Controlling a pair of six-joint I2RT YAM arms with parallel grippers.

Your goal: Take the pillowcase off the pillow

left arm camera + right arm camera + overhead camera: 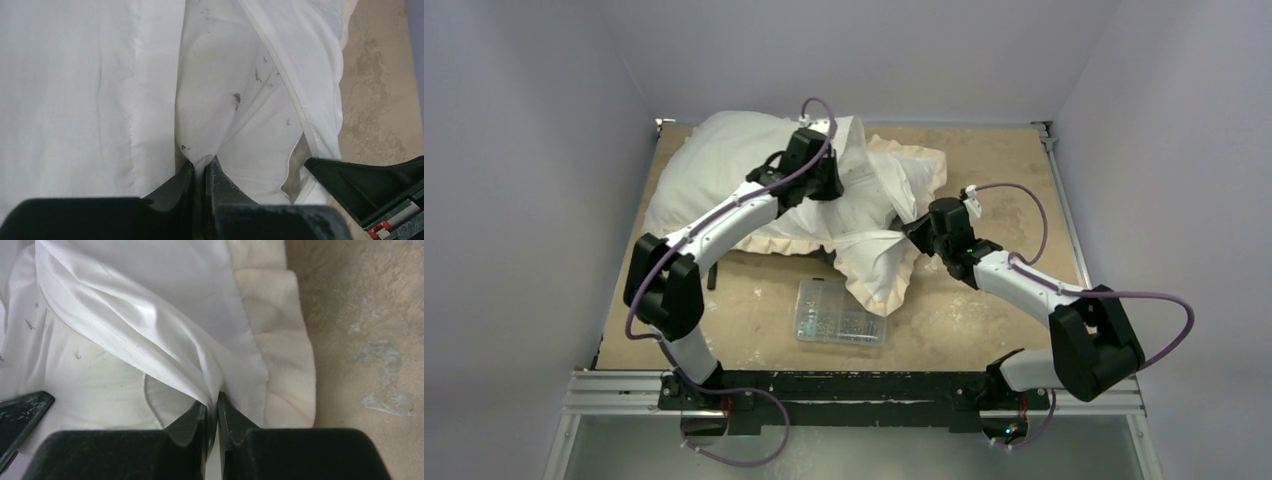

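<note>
Pinching pillowcase (165,305) between right fingers (187,422), pillow (220,100) between left fingers (172,192).

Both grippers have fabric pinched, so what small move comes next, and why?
Probably draw the right gripper slightly rightward. It is shut on the pillowcase beside its frill, while the left gripper pinches the smudged pillow, so pulling apart should slide the pillowcase off.

Plastic box (841,312) just beside pillowcase (879,270)
</note>
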